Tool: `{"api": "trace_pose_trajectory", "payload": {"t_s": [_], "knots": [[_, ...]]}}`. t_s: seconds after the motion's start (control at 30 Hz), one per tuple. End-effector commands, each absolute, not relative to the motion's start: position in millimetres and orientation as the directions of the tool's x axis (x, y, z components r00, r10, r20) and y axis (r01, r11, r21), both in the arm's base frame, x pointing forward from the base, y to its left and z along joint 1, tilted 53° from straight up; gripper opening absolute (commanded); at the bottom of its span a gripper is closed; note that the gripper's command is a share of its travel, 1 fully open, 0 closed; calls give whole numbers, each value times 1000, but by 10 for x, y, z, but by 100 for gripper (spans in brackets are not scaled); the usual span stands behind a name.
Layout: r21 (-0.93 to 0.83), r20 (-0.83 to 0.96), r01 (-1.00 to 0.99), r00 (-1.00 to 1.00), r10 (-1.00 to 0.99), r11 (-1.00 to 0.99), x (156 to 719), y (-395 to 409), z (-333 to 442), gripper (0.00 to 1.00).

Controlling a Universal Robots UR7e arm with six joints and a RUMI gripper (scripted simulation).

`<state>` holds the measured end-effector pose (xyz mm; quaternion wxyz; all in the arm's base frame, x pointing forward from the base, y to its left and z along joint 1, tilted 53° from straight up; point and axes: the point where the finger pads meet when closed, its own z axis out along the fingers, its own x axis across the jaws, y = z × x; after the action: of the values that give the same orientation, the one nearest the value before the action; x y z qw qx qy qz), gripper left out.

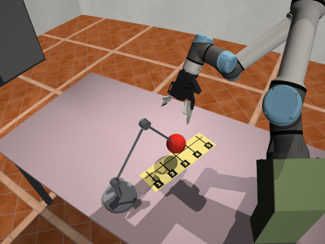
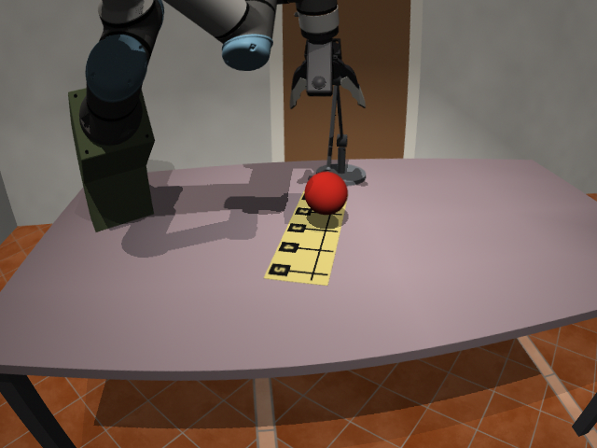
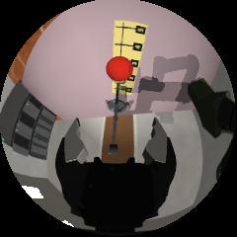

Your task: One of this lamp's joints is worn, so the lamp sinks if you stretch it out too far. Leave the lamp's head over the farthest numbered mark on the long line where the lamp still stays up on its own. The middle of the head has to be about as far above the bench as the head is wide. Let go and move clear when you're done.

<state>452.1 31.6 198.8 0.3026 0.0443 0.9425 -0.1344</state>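
The lamp's red ball head (image 1: 175, 143) (image 2: 326, 192) (image 3: 119, 68) hangs in the air above the yellow strip (image 1: 203, 148) (image 2: 301, 262) (image 3: 130, 38), around marks 2 and 3; its exact spot is hard to tell. A shadow lies on the strip beneath it. The lamp's grey round base (image 1: 126, 205) (image 2: 355, 175) stands beyond the mark 1 end. The lower rod (image 1: 129, 154) leans up to the elbow joint (image 1: 144, 124) (image 3: 113, 149), and the upper rod (image 1: 158, 132) slopes down to the head. My gripper (image 1: 174, 114) (image 2: 327, 106) (image 3: 116, 118) is open and empty, above and apart from the lamp.
The arm's green pedestal (image 1: 296, 183) (image 2: 118, 192) stands on the number-label side of the strip. The arm reaches high over the table (image 1: 91, 104) (image 2: 409, 289). A dark panel (image 1: 19, 39) stands beyond the table's far left.
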Motion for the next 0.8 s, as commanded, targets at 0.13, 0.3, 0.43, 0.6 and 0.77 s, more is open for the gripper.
{"api": "trace_pose_trajectory", "payload": {"t_s": [0.13, 0.3, 0.43, 0.6, 0.77], "knots": [[-232, -583, 255, -809, 75, 939, 4564, 299, 1929, 100], [-231, -583, 232, -810, 56, 945, 4634, 251, 1825, 100], [-230, -583, 213, -811, 41, 950, 4690, 212, 1742, 100], [-229, -583, 200, -812, 30, 953, 4732, 183, 1680, 100], [-229, -583, 207, -812, 36, 951, 4786, 143, 1595, 100]]}}
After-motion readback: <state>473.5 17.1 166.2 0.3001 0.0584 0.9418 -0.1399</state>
